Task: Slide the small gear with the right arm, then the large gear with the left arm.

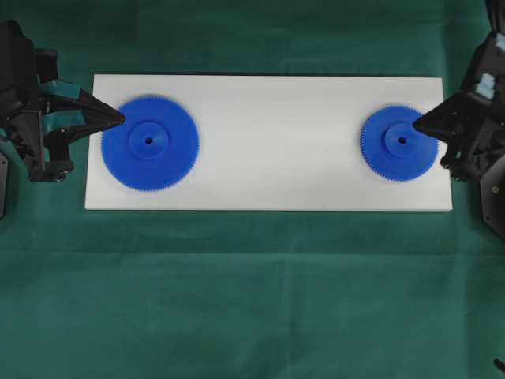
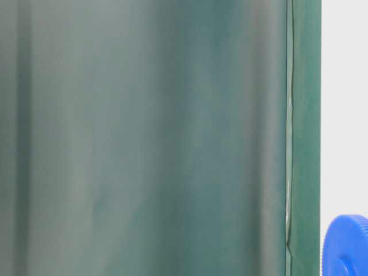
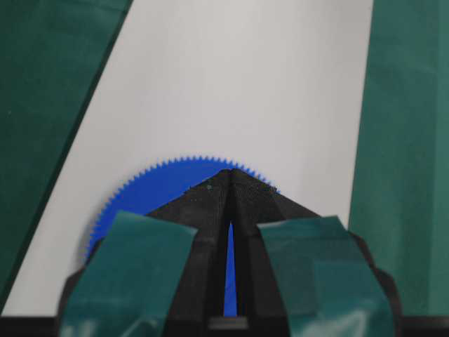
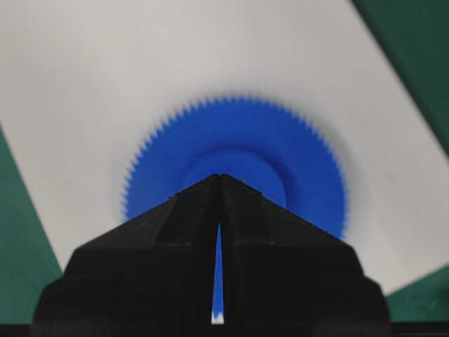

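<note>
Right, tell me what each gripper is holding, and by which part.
Nothing is held. Left gripper and right gripper are both shut to points, over the large gear and small gear.

Your table [image 1: 252, 300] wears a green cloth, with a white board [image 1: 276, 142] on it carrying the large gear [image 1: 150, 143] and small gear [image 1: 401, 143].

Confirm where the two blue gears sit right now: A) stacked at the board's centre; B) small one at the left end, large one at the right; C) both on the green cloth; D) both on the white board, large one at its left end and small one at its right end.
D: the overhead view shows the large gear at the left end of the white board and the small gear at its right end, well apart.
</note>
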You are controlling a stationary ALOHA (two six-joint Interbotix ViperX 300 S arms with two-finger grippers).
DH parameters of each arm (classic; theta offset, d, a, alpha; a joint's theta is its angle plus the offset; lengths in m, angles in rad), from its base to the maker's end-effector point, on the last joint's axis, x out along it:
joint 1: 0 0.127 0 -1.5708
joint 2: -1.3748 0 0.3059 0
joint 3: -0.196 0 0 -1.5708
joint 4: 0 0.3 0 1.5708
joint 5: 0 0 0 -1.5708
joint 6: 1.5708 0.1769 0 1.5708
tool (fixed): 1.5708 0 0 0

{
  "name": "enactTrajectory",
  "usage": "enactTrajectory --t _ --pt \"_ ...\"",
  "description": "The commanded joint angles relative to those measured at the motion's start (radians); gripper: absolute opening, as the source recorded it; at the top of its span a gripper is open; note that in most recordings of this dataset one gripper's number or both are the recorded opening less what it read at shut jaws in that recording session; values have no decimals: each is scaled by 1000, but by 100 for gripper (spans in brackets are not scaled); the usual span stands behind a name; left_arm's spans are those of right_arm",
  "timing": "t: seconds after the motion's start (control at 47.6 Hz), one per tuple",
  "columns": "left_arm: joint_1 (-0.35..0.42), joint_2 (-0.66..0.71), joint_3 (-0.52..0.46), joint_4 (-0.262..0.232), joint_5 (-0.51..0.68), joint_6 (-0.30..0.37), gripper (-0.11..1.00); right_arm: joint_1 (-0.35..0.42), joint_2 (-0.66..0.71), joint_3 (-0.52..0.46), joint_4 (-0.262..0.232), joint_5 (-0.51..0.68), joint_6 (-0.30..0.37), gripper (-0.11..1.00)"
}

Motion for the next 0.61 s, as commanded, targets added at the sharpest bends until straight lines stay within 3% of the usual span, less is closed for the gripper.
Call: enactTrajectory --t 0.0,0.126,0.588 --pt "3 2 -18 -2 -6 2 -1 -2 29 -2 -12 -14 11 50" --pt "5 2 -18 -2 -6 3 -1 -2 69 8 -35 -52 26 50" --pt "5 3 -14 -2 -15 3 -1 -2 238 15 -37 -176 32 50"
